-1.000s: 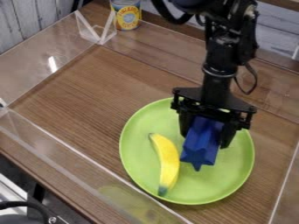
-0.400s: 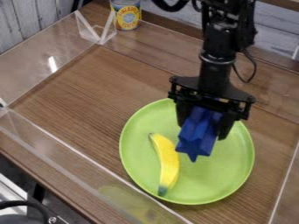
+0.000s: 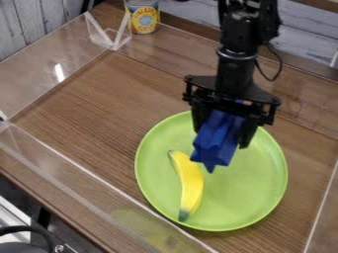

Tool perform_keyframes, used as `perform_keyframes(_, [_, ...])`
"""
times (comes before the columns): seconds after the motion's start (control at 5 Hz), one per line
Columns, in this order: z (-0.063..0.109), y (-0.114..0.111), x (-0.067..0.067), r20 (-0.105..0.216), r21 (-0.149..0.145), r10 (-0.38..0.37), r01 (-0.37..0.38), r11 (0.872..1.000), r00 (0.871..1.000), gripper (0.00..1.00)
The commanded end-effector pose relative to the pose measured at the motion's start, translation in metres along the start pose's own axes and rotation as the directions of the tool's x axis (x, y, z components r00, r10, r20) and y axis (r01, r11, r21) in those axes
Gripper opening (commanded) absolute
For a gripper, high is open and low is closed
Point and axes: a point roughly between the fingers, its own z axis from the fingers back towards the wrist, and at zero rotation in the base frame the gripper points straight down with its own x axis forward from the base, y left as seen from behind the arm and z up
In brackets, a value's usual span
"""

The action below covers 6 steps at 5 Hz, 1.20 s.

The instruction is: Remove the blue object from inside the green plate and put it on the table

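So since the last look a second ago, I've got the blue object (image 3: 216, 140) up off the green plate (image 3: 258, 203). Back then its lower end was still down near the plate surface; now the whole block has come up and drifted a bit toward the plate's far-left rim, along with the arm.

The gripper (image 3: 232, 118) points straight down and its jaws are spread wide but clamped on the top end of the block, one dark finger on each side of it. So: wide, yet gripping, not empty.

Because I grabbed it near one end, the block hangs below the fingers instead of sitting level. Its long axis runs mostly up-down, tilted some, with the free lower end pointing down and toward the banana (image 3: 188, 184) side of the plate. I can't tell for sure whether that tip is fully clear of the plate, but it looks lifted.

Where it is: over the plate, above its upper-middle part, just beside the banana's upper tip and not touching it as far as I can see. The banana lies flat on the plate's left half.

My guess is the lift is done and what's left is carrying it past the plate rim to the bare table (image 3: 119, 99) on the far-left side of the plate, where there's plenty of room. With that end grip it could swing or slip, so I'd go gentle.
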Motion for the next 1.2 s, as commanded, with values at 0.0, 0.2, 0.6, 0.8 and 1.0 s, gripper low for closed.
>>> perform_keyframes(0.0, [0.022, 0.004, 0.004, 0.07, -0.017, -0.012, 0.013, 1.0, 0.997, 0.0])
perform_keyframes(0.2, [0.026, 0.009, 0.003, 0.072, -0.015, -0.022, 0.023, 1.0, 0.997, 0.0])
perform_keyframes(0.6, [0.033, 0.02, 0.006, 0.083, -0.008, -0.037, 0.038, 0.999, 0.996, 0.0])
perform_keyframes(0.8, [0.037, 0.027, 0.009, 0.094, -0.004, -0.039, 0.04, 0.999, 0.995, 0.0])
perform_keyframes(1.0, [0.042, 0.035, 0.014, 0.109, 0.002, -0.047, 0.047, 0.999, 0.993, 0.0])
